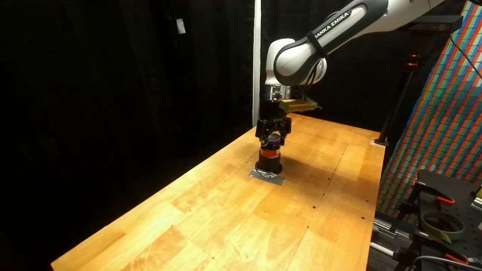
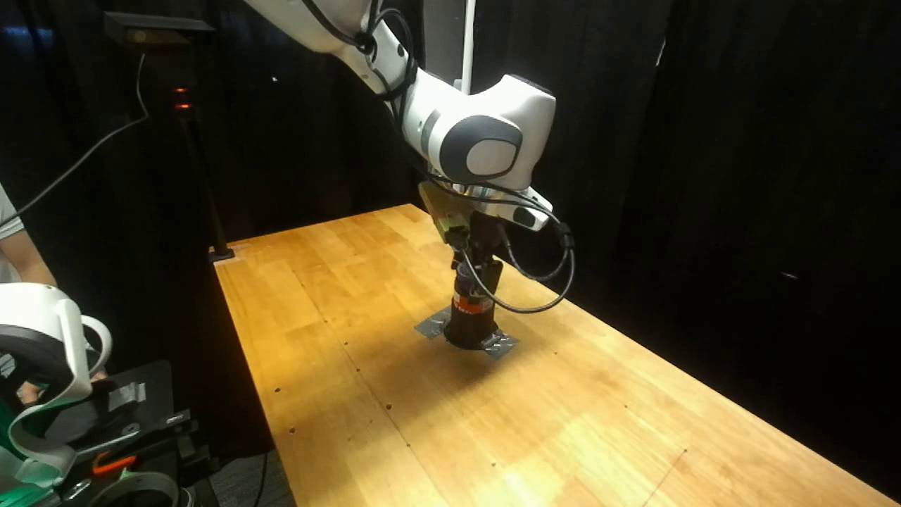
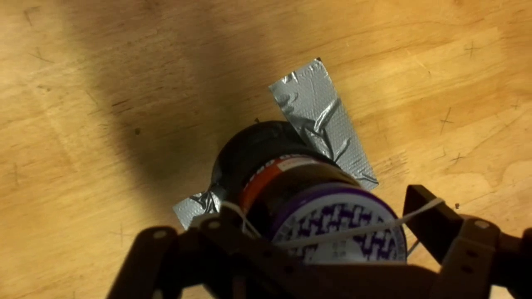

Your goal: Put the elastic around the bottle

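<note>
One bottle (image 1: 270,153) stands upright on the table (image 1: 233,218) in an exterior view, near the middle, and my gripper (image 1: 273,142) points straight down at it. My jaws are spread, one left of the cap (image 1: 274,138), one right, and the cap appears to reach up between them. Tape (image 1: 268,177) lies at the bottle's near foot, probably to stop it sliding.

In an exterior view, the bottle's long axis runs up in line with my reach, with tape showing left and right of the foot. A cable (image 2: 524,311) loops in front of the cap; black against black, I cannot tell how much room my jaws have there.

In the wrist view, my fingers (image 3: 430,224) stand well apart, clamped on nothing, with the elastic (image 3: 357,231) stretched from one to the other. The cap lies in the gap between them. The coming move turns on this: the strand I see runs across the cap's top, not beside it. Whether it touches or hangs just above, I cannot tell, and the rest of the loop is hidden. I judge that this strand must slip past the rim before I press down along the bottle, or it may catch.
</note>
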Robot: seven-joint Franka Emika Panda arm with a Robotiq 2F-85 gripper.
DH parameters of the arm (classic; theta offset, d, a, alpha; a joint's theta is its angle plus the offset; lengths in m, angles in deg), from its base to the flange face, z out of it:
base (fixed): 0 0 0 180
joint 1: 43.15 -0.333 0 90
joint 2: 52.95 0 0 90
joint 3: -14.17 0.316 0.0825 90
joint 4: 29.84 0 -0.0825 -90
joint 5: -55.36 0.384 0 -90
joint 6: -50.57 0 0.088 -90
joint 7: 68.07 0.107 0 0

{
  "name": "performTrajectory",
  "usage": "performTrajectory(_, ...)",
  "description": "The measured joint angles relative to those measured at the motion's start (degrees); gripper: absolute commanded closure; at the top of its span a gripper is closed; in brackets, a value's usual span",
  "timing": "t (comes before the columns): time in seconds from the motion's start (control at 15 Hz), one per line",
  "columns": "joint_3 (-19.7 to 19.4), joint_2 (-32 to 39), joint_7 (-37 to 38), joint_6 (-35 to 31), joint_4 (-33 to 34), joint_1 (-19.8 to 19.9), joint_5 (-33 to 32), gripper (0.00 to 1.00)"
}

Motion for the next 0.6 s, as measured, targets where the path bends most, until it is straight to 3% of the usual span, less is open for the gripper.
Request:
performTrajectory(0.33,0.9,-5.0,-3.1,-2.8,-7.7,0.7,1.7,0.00)
performTrajectory(0.47,1.1,-6.1,-4.2,-5.1,-10.2,0.8,2.6,0.28)
performTrajectory(0.6,1.2,-6.7,-4.6,-9.0,-12.7,0.8,2.8,0.42)
